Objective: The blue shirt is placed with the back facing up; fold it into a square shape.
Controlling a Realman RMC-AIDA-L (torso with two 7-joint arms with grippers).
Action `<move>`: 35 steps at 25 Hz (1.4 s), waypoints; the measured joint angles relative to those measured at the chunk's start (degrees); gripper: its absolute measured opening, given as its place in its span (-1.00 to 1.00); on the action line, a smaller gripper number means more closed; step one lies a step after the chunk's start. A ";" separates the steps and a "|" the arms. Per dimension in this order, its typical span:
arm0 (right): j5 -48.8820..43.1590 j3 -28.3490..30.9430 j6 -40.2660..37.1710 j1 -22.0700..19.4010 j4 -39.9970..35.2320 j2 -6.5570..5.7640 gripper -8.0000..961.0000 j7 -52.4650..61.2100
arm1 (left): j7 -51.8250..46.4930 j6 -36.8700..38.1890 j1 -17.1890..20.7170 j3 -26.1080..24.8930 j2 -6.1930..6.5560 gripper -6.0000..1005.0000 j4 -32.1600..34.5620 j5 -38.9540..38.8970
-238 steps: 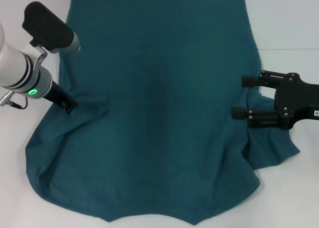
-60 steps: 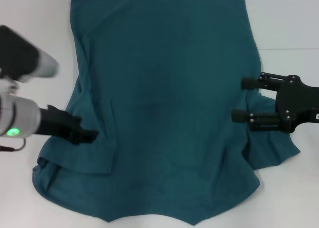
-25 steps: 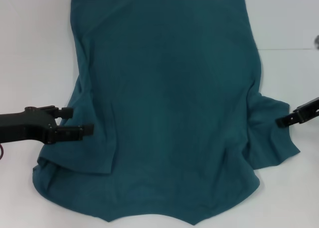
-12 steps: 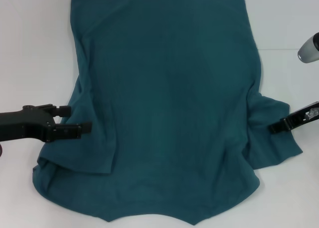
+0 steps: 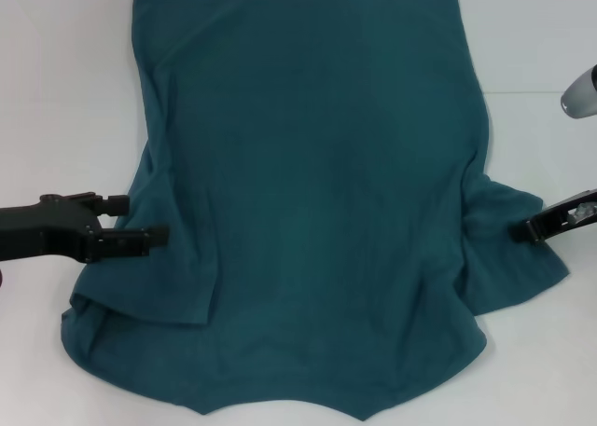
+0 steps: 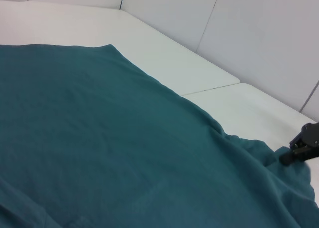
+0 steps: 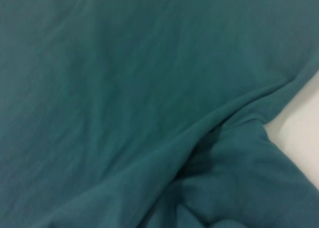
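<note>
The blue shirt [image 5: 317, 184] lies spread on the white table, plain side up, with its left sleeve folded inward over the body. My left gripper [image 5: 136, 220] reaches in from the left, open, with its two black fingers [image 5: 140, 240] over the shirt's left edge and holding nothing. At the right edge my right gripper [image 5: 528, 228] pinches the rim of the right sleeve [image 5: 513, 258]. The left wrist view shows the shirt [image 6: 109, 138] and, far off, the right gripper [image 6: 300, 148] at the sleeve. Wrinkled shirt cloth [image 7: 124, 98] fills the right wrist view.
Bare white table [image 5: 65, 100] lies on both sides of the shirt. A seam between table panels [image 6: 209, 90] runs behind the cloth. White wall panels [image 6: 259, 33] stand beyond the table.
The right gripper dropped onto the right sleeve, then drew back slightly to the right, and the sleeve's outer corner shifted outward with it. The left gripper opened, rose and moved sideways.
</note>
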 joint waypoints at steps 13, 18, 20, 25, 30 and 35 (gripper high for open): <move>1.74 4.25 -7.07 -3.43 -16.34 0.36 -0.89 0.59 | -0.21 -1.02 -0.05 0.00 0.04 0.81 -0.09 0.78; 7.11 2.44 -11.33 -4.16 -20.91 1.01 -0.86 0.32 | -0.33 -1.00 0.15 0.01 0.06 0.81 -0.09 0.78; 9.05 0.43 -12.05 -4.20 -21.09 0.99 -0.84 0.24 | -0.34 -0.99 0.24 0.00 0.06 0.81 -0.09 0.78; 9.85 -7.90 -11.15 -3.39 -19.87 1.00 -0.81 1.06 | -0.36 -0.74 0.31 0.00 0.07 0.81 -0.09 0.78; 10.01 -14.33 -7.66 -1.51 -17.20 1.16 -0.78 2.03 | -0.24 -0.57 0.45 0.00 0.04 0.81 -0.09 0.78; 10.32 -15.76 -4.61 1.56 -12.21 1.20 -0.75 3.42 | 0.01 -0.66 0.57 0.00 -0.04 0.81 -0.72 1.52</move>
